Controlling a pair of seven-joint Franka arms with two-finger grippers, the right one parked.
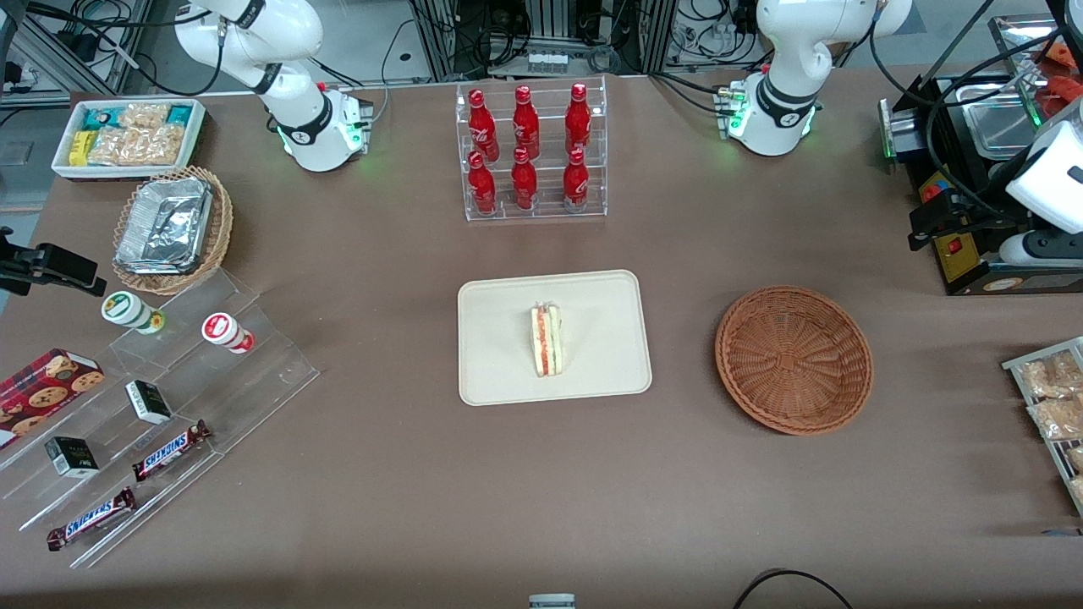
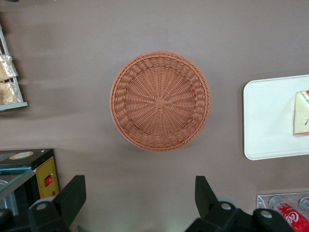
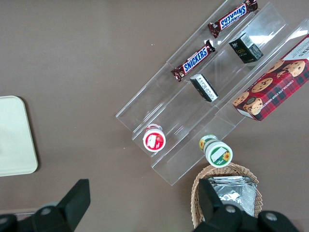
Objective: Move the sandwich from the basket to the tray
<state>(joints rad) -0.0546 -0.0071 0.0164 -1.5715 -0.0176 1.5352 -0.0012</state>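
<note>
One sandwich (image 1: 546, 340) lies on the tray (image 1: 499, 372). We see our claw (image 2: 140, 198) spread open, gripping nothing, high above the bench (image 1: 541, 499), the basket (image 2: 160, 101) below it.

You can read "SNICKERS" on two chocolate bars (image 3: 195, 60) on the clear stepped display rack (image 3: 193, 121), gripper (image 2: 140, 203) hanging above the table, its fingers spread.

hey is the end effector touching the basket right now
Apart. The left wrist view shows the open end effector with bare table between its fingertips and the empty basket.
</note>
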